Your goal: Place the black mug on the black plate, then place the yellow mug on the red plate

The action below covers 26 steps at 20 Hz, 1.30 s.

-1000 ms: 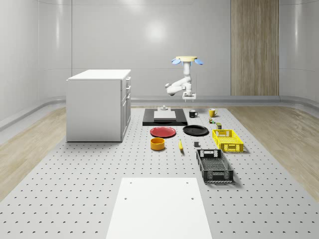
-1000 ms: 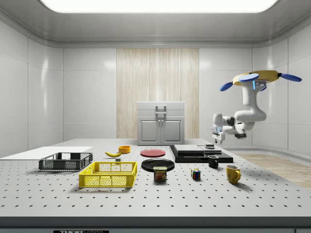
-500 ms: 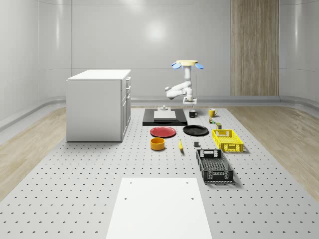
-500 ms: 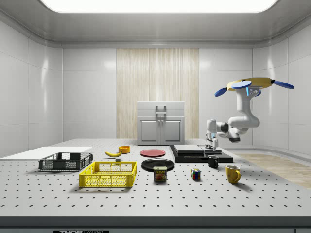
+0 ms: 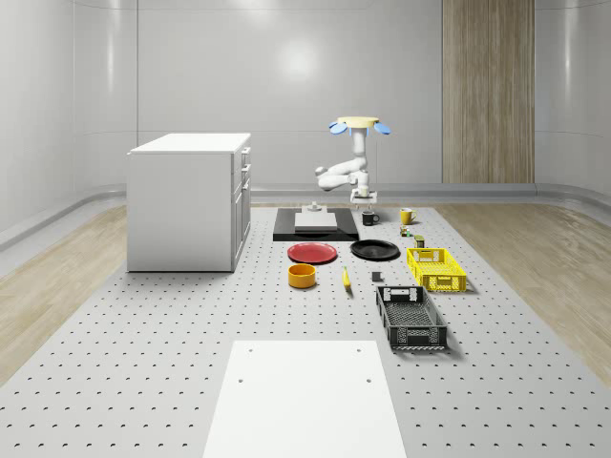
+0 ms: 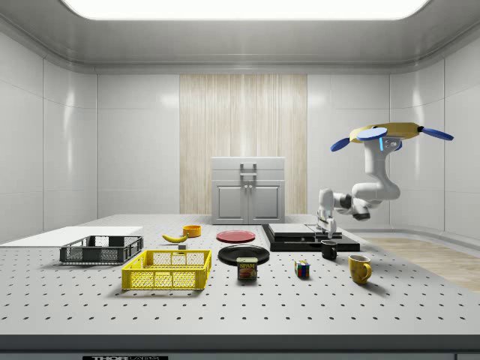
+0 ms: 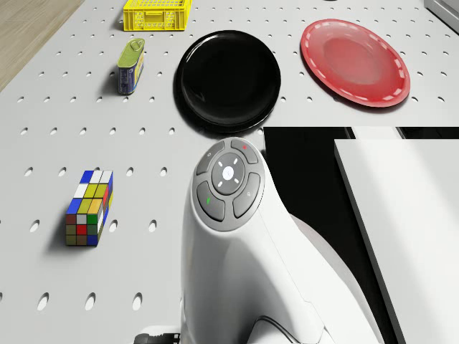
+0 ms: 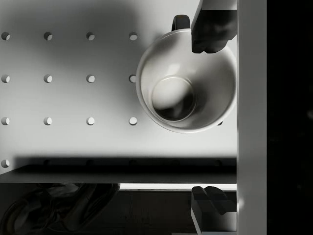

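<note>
White-walled and bright, the simulated lab holds a wide perforated table [image 5: 143, 363] where a quadrotor drone [image 6: 384, 135] hovers above the far end, its white arm [image 6: 371, 196] bent down toward the surface. The gripper [image 6: 326, 229] hangs just over the black mug [image 6: 329, 250], pointing straight down; in the wrist view its two fingers [image 8: 212, 29] stand wide apart, one above the mug's rim by the handle and the other off to the side of the cup, and they grip nothing. The black mug [image 8: 187, 81] stands upright on the table with its pale interior facing the wrist camera, right beside the edge of a black slab [image 5: 315, 227] that carries a pale block [image 5: 315, 219].

The black plate [image 7: 228, 80] lies bare nearby, between the mug and the crates, with the red plate [image 7: 354, 61] just beside it, the two apart. The yellow mug [image 6: 359, 268] stands upright on the table, near the black mug on the side view's right.

A colour cube [image 7: 89, 207] and a tin can [image 7: 130, 64] sit close to the black plate. Farther out are a yellow crate [image 5: 436, 268], a black crate [image 5: 410, 318], an orange bowl [image 5: 302, 276] and a banana [image 6: 175, 238]. A white cabinet [image 5: 189, 200] stands on the whole-scene view's left, and a white sheet [image 5: 304, 401] lies at the near end.
</note>
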{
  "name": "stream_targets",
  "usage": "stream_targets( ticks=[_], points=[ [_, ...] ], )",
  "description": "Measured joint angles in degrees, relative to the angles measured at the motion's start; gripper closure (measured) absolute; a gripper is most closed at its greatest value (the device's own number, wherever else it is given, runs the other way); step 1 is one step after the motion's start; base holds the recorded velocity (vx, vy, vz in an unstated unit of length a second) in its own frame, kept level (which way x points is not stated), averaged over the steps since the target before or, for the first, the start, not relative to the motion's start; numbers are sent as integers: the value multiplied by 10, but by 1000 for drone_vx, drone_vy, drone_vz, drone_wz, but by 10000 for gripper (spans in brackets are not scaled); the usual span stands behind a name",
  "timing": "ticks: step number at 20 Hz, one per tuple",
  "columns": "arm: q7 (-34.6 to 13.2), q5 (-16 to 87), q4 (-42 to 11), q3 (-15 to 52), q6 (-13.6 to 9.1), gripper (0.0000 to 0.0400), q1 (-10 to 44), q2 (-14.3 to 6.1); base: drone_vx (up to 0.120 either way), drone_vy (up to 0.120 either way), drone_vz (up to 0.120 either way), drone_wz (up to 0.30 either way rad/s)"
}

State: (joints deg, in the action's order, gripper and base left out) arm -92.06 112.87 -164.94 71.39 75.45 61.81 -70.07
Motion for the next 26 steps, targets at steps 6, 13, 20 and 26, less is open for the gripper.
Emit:
stream_targets(
  ticks=[6,13,20,26],
  points=[
    [7,29,10,-36,35,0,-4,-23,0,0,0,0],
    [16,41,17,-52,59,0,-9,-41,0,0,0,0],
    [17,55,25,-70,80,0,-6,-54,0,0,0,0],
    [15,56,27,-72,88,141,-3,-61,0,0,0,0]
  ],
)
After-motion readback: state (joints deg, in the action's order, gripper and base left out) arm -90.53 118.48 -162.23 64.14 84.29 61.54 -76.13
